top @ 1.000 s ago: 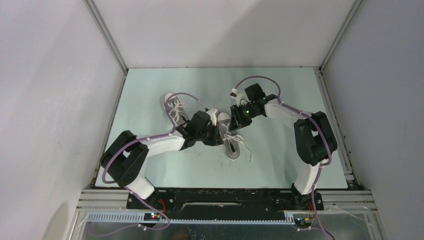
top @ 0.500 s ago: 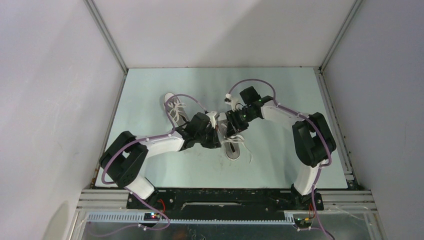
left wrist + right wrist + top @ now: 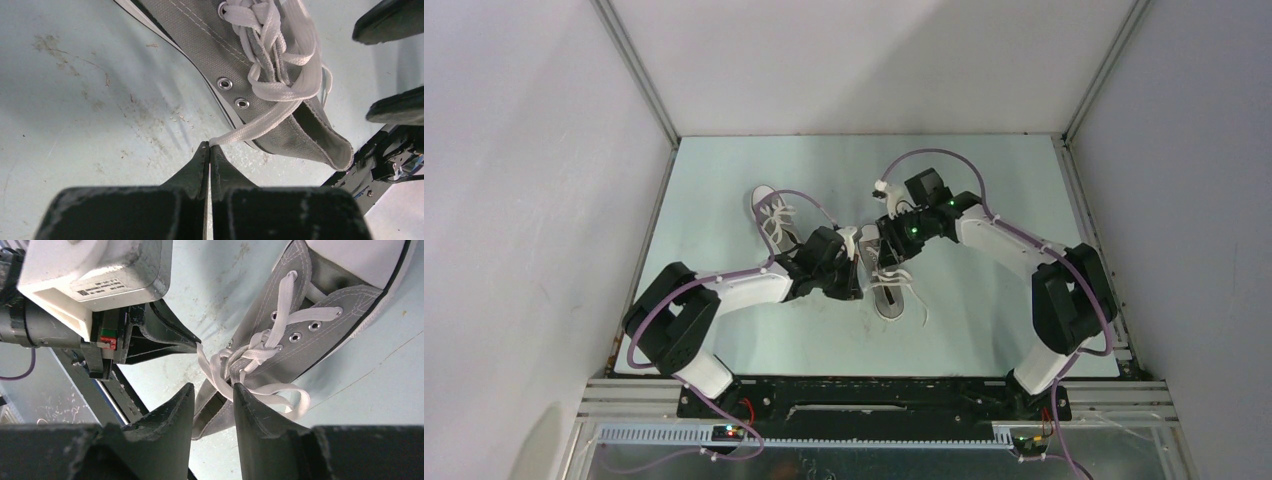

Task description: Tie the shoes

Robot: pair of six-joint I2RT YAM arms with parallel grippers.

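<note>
One grey shoe [image 3: 892, 296] with white laces lies mid-table, and the other shoe [image 3: 772, 212] lies further back to the left. My left gripper [image 3: 209, 145] is shut on the end of a white lace [image 3: 260, 125], which runs taut from the middle shoe [image 3: 210, 45]. In the top view the left gripper [image 3: 856, 272] sits just left of that shoe. My right gripper [image 3: 211, 388] hangs partly open over the shoe's laces. The stretched lace [image 3: 207, 362] passes between its fingertips, close to the right finger [image 3: 245, 400]. From above the right gripper [image 3: 876, 245] is at the shoe's far end.
The pale green table [image 3: 984, 320] is fenced by white walls with metal rails [image 3: 1089, 230] along its sides. The two arms meet close together at the middle shoe, and a purple cable [image 3: 944, 158] loops above the right wrist.
My right gripper has risen a little over the shoe's laces, straddling the taut lace. The left gripper has kept its grip and place.
</note>
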